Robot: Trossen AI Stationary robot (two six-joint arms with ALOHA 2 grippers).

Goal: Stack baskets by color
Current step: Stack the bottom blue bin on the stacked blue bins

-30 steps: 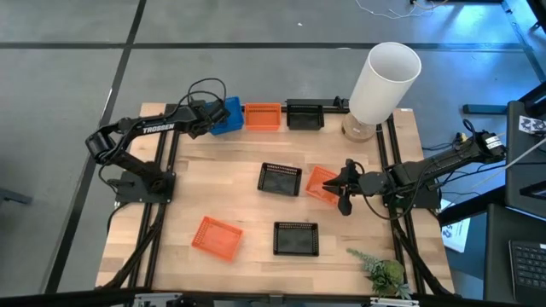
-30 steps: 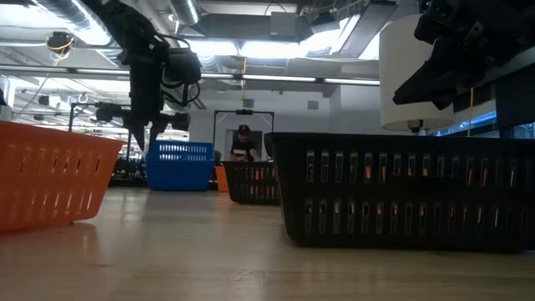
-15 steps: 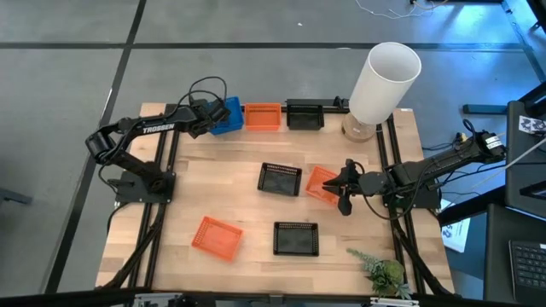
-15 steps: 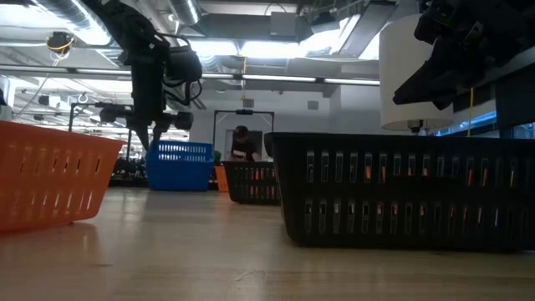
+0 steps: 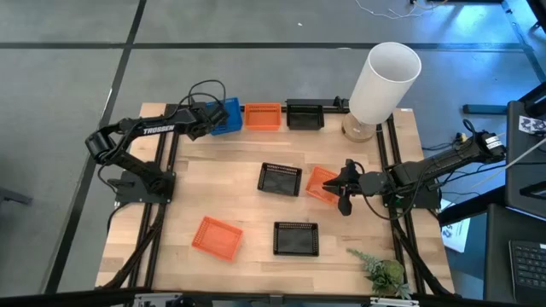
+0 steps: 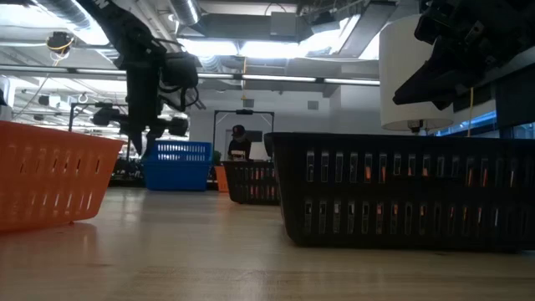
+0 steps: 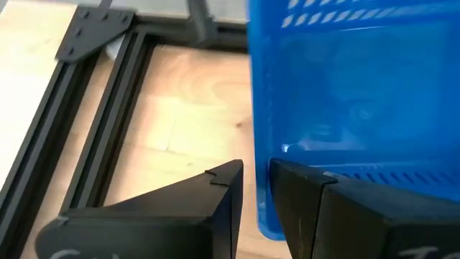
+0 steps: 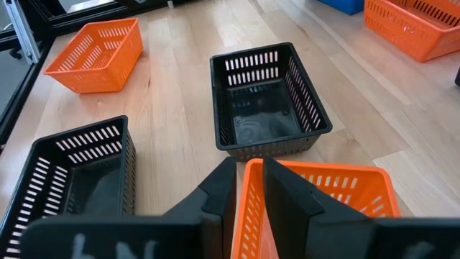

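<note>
1. Gripping on neither side: left gripper [image 7: 255,187] is part open at the near wall of the blue perforated plastic basket [image 5: 226,114] at the far-left of the wooden table [image 5: 247,213], one finger inside the wall, one outside.
2. Right gripper [image 8: 249,188] is part open and empty above an orange slotted plastic basket [image 5: 323,183], mid-table, right side, next to a black slotted plastic basket [image 5: 280,179].
3. Likely step: grip and carry that orange one to the orange basket in the back row [image 5: 263,115], between blue and the black back-row basket [image 5: 304,114].
4. Tips, as I judge it: lift straight up first so the corner clears the black neighbour; keep it level, a one-wall pinch lets it swing.
5. Line up square over the target, lower till nested, then let go.
6. Also loose: another orange basket [image 5: 216,236] and another black basket [image 5: 296,239] at the near side.
</note>
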